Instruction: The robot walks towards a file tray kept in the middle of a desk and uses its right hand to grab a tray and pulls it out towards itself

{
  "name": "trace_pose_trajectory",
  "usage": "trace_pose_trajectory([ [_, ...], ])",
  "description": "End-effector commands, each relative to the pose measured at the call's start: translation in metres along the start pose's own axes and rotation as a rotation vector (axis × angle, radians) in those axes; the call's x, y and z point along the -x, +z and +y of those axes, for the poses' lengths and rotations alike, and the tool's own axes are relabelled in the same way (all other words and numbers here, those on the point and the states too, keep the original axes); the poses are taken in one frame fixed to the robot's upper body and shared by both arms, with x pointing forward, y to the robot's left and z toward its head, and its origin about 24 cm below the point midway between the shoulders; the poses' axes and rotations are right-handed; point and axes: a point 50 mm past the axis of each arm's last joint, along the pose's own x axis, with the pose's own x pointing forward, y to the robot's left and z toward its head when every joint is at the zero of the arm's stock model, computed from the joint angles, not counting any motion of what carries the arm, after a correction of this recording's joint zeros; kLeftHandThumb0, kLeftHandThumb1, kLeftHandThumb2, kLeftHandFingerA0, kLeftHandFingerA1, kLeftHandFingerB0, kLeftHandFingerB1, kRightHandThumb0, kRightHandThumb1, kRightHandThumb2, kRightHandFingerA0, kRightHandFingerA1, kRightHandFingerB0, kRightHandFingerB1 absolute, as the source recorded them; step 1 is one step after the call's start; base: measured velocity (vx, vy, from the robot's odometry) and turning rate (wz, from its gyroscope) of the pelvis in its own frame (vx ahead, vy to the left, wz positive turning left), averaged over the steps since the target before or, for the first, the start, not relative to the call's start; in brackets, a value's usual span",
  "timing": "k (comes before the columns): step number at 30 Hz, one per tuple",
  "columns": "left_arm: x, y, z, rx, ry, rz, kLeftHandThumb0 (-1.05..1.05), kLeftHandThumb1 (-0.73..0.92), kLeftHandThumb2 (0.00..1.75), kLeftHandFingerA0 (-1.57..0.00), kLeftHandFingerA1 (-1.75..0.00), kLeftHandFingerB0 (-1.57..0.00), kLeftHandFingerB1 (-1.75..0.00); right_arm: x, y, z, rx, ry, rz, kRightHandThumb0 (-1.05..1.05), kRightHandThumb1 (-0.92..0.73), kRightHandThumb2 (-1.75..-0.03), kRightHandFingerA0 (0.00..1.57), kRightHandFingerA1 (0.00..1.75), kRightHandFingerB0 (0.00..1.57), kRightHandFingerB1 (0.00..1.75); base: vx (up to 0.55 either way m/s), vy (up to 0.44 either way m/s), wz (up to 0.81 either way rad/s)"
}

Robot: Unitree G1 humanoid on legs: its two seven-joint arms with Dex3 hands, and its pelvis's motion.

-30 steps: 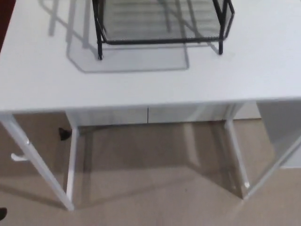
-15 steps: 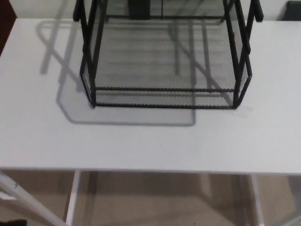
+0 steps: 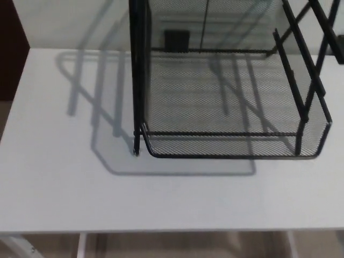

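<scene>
Neither the left nor the right hand shows in the head view, so their state cannot be told, and no place can be fixed against them. Black wire-mesh file tray stands on the white desk, toward the far edge, right of middle in the picture. Its lowest tray has the front rim facing the camera. Upright frame posts rise out of the top edge. The rack's shadow falls to the left on the desk top
</scene>
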Motion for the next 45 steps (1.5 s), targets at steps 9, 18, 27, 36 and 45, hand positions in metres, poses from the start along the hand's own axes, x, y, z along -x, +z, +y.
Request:
trace_pose_trajectory([
  [9, 0.0045, -0.0106, 0.0006, 0.044, 0.014, 0.018, -0.2, 0.47, 0.91, -0.32, -0.59, -0.11, -0.48, -0.0013, -0.0085, -0.0039, 0.01, -0.011, 0.024, -0.51, -0.7, -0.61, 0.51, 0.59, 0.41, 0.48, 0.04, -0.113, -0.03],
  [18, 0.0031, -0.0086, -0.0001, 0.066, 0.0, 0.005, -0.23, 0.48, 0.92, -0.33, -0.6, -0.08, -0.48, -0.0013, -0.004, -0.0026, 0.012, -0.004, 0.014, -0.51, -0.7, -0.59, 0.53, 0.61, 0.42, 0.48, -0.02, -0.063, -0.04],
  [27, 0.0014, -0.0051, 0.0011, 0.071, 0.008, -0.006, -0.22, 0.47, 0.92, -0.33, -0.61, -0.1, -0.49, -0.002, 0.0003, -0.0011, 0.009, -0.002, 0.002, -0.51, -0.5, -0.97, 0.56, 0.72, 0.33, 0.58, 0.01, 0.145, 0.01],
  [36, 0.0018, -0.0053, 0.0002, 0.076, 0.013, -0.008, -0.2, 0.47, 0.92, -0.34, -0.6, -0.1, -0.49, -0.0021, 0.0006, 0.0004, 0.01, 0.007, 0.014, -0.52, -0.68, -0.6, 0.55, 0.62, 0.43, 0.49, 0.05, -0.036, 0.02],
  [45, 0.0035, -0.0105, -0.0034, 0.088, 0.004, -0.01, -0.21, 0.46, 0.91, -0.34, -0.61, -0.09, -0.49, 0.0043, -0.0005, 0.0052, 0.023, 0.034, -0.001, -0.56, -0.69, -0.6, 0.52, 0.61, 0.41, 0.49, -0.06, -0.021, 0.03],
])
